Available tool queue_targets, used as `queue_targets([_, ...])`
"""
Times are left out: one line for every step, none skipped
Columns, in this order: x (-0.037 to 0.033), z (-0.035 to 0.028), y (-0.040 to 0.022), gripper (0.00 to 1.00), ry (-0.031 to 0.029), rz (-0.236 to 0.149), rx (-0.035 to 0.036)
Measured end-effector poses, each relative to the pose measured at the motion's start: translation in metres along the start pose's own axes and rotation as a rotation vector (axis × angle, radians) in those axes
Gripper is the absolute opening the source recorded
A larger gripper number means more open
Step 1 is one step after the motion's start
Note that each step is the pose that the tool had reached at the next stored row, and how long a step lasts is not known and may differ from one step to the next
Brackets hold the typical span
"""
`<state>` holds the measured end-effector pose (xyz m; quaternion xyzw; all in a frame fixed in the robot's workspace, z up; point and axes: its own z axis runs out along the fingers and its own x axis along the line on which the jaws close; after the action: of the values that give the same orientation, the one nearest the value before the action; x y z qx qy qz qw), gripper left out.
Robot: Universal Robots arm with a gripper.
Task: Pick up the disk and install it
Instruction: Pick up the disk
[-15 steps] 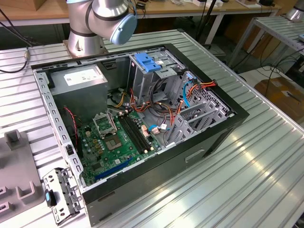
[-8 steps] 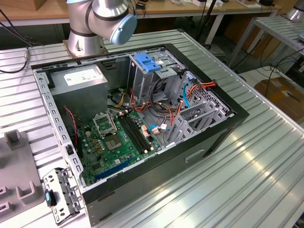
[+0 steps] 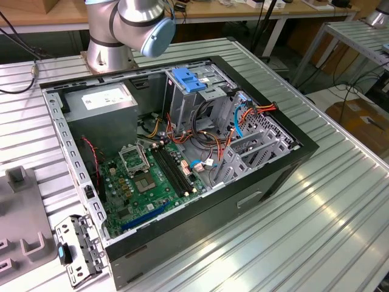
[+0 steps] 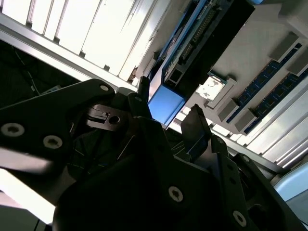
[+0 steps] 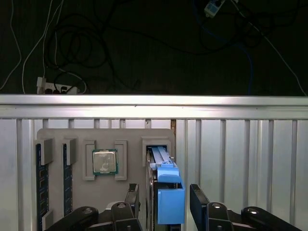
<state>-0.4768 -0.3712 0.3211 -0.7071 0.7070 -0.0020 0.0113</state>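
Note:
The disk [image 5: 171,204] stands on edge in a slot of a grey holder tray [image 5: 127,137], its blue plastic end toward the camera. In the second wrist view the same disk [image 4: 166,107] shows as a blue block with a dark body behind it. My gripper [image 5: 164,190] straddles the disk, with one black finger [image 5: 133,197] on each side and a thin gap at the blue end. In the second wrist view the gripper [image 4: 168,103] looks the same, open around the disk. The open computer case [image 3: 182,152] lies on the ribbed metal table.
The tray also holds a processor chip [image 5: 105,161] and memory sticks [image 5: 42,187]. Inside the case are a green motherboard [image 3: 152,182], a blue-handled drive cage [image 3: 189,82], a grey power supply [image 3: 100,100] and loose cables. The arm's base [image 3: 109,36] stands behind the case. The table's edge rail [image 5: 154,106] runs beyond the tray.

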Motion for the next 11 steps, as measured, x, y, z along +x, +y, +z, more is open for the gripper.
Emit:
queue_targets([0.0000,0.0000,0.0000,0.54,0.0000,0.000,-0.0001])
queue_targets([0.0000,0.0000,0.0000,0.54,0.0000,0.000,0.0000])
queue_targets([0.0000,0.0000,0.0000,0.54,0.0000,0.000,0.0000])
queue_targets([0.0000,0.0000,0.0000,0.54,0.0000,0.000,-0.0001])
queue_targets([0.0000,0.0000,0.0000,0.54,0.0000,0.000,-0.0004])
queue_targets([0.0000,0.0000,0.0000,0.54,0.0000,0.000,-0.0010])
queue_targets([0.0000,0.0001,0.0000,0.54,-0.0001,0.000,-0.0044])
queue_targets([0.0000,0.0001,0.0000,0.54,-0.0001,0.000,-0.0074])
queue_targets([0.0000,0.0001,0.0000,0.54,0.0000,0.000,-0.0077])
queue_targets([0.0000,0.0000,0.0000,0.54,0.0000,0.000,-0.0079])
queue_targets([0.0000,-0.0001,0.0000,0.54,0.0000,0.000,-0.0081])
